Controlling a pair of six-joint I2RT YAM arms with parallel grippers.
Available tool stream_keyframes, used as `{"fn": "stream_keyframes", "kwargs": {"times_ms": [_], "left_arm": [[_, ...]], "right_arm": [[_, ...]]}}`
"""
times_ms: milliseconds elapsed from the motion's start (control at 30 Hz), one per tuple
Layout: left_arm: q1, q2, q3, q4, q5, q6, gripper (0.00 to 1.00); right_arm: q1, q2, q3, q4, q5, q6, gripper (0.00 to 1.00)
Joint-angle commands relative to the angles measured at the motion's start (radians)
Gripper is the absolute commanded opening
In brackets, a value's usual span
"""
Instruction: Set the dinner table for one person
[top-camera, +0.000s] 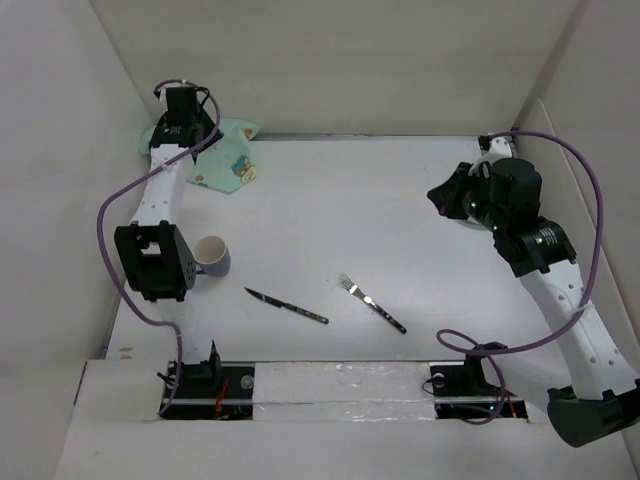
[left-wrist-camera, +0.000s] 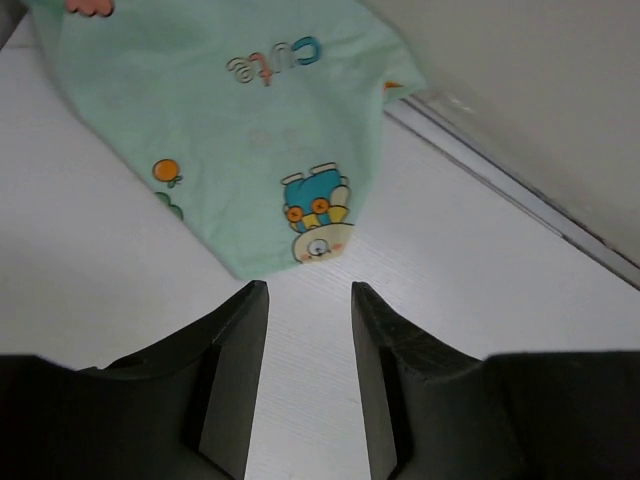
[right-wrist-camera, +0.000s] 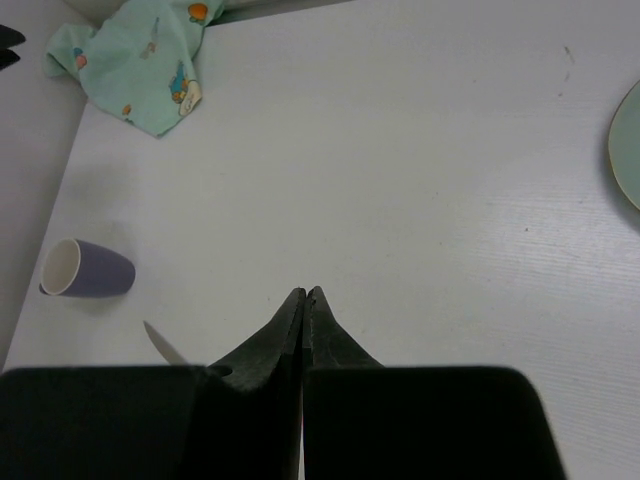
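The desk is the big white top under both arms, and it fills most of the top view. Nothing on it looks set for dinner yet.

A green cloth with little pictures lies bunched at the far left corner. A purple cup is on the left side, close to the left arm, and seems to stand upright. A knife and a fork lie near the front, apart from each other and both slanted. The edge of a pale plate shows on the right side.

The left fingers are apart, with only bare desk between them. They hold nothing. The cloth's near corner lies just in front of their tips, a bit to the left, not gripped. From there the cloth runs away from the fingers, up and to the left in the wrist view.

The right fingers are pressed together and hold nothing. They hang over the right side of the desk, well apart from the cloth.

So the left arm is much the nearer one to the cloth. To take it, the fingers would likely need to go a little forward and down onto that corner.
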Motion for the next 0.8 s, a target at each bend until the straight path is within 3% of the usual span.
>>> {"fn": "stream_keyframes", "kwargs": {"times_ms": [0, 133, 367, 767], "left_arm": [[0.061, 0.034, 0.062, -0.048, -0.006, -0.075, 0.36], [0.090, 0.120, 0.069, -0.057, -0.024, -0.083, 0.41], [0.069, 0.285, 0.089, -0.088, -0.054, -0.072, 0.48], [0.040, 0.448, 0.122, -0.080, -0.080, -0.095, 0.50]], "right_arm": [[-0.004, -0.020, -0.022, 0.047, -0.034, -0.005, 0.00], [-0.004, -0.014, -0.048, 0.073, -0.052, -0.004, 0.01], [-0.004, 0.076, -0.014, 0.086, -0.109, -0.025, 0.35], [0.005, 0.145, 0.007, 0.077, -0.144, -0.037, 0.40]]}}
